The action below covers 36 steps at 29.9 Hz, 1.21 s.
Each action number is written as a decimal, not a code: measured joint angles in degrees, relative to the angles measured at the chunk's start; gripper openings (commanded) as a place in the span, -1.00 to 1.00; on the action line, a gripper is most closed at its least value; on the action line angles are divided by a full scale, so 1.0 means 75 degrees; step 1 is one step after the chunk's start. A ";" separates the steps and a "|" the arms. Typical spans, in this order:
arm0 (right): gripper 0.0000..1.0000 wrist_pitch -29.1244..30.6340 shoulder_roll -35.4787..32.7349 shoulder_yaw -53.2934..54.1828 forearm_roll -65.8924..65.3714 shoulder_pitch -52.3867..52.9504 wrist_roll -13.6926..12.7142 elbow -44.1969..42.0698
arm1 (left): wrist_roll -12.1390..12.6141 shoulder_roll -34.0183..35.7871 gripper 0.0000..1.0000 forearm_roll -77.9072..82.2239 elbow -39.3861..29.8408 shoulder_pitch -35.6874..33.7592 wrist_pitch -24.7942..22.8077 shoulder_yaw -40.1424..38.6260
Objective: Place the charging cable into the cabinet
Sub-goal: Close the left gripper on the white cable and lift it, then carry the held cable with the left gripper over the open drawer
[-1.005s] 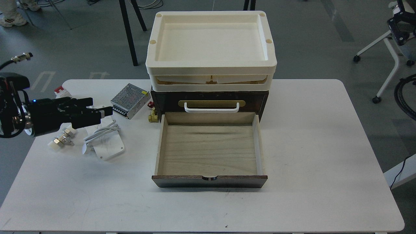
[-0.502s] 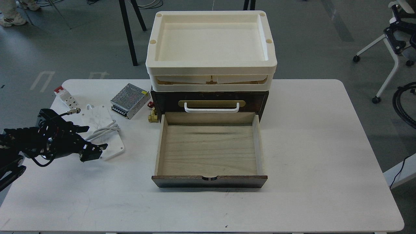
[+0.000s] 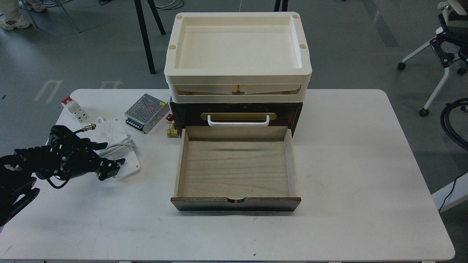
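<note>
The charging cable point(image 3: 116, 140), a white-grey cord coiled on a flat white scuffed plate, lies on the white table point(image 3: 365, 164) left of the cabinet. The cabinet point(image 3: 292, 109) is a dark brown chest with a white handle point(image 3: 238, 122). Its lower drawer point(image 3: 236, 170) is pulled out, with nothing inside its pale wood interior. My left gripper point(image 3: 109, 168) is low over the near-left corner of the plate, at the cord's near end. It is dark and seen at an angle, but its two fingers can be told apart, with a gap between them. My right arm is out of view.
A cream plastic tray stack point(image 3: 237, 54) sits on top of the cabinet. A silver perforated power supply box point(image 3: 144, 112), a brass valve point(image 3: 172, 129) and a red-and-white breaker point(image 3: 75, 109) lie behind the cable. Office chairs point(image 3: 446, 54) stand at the far right on the floor.
My left arm dropped from above the cable to table level at the left, then shifted slightly right and away onto the plate's near-left corner. The cable and the drawer have not moved.
</note>
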 measured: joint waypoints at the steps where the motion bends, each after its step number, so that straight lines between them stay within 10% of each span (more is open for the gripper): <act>1: 0.99 0.0000 0.0000 0.0000 0.0000 -0.0021 0.0000 0.0000 | 0.0000 -0.0001 -0.04 0.0000 0.0001 -0.0001 0.0021 0.0000; 7: 0.99 0.0000 0.0000 0.0000 0.0000 -0.0098 0.0000 0.0013 | -0.0001 -0.0001 -0.24 0.0000 0.0002 0.0069 0.0764 0.0005; 11: 0.99 0.0000 0.0000 0.0007 0.0000 -0.0137 0.0005 0.0007 | -0.0001 0.0009 -0.87 0.0000 0.0002 0.0077 0.0881 0.0013; 26: 0.99 0.0000 0.0000 0.0056 0.0000 -0.0289 0.0003 0.0003 | -0.0001 0.0723 -1.00 0.0000 -0.0304 -0.0034 0.0952 -0.0011; 36: 0.99 0.0000 -0.0011 0.0058 0.0000 -0.0408 0.0006 -0.0016 | -0.0001 0.4080 -1.00 -0.2588 -0.5620 -0.0123 -0.0376 -0.0109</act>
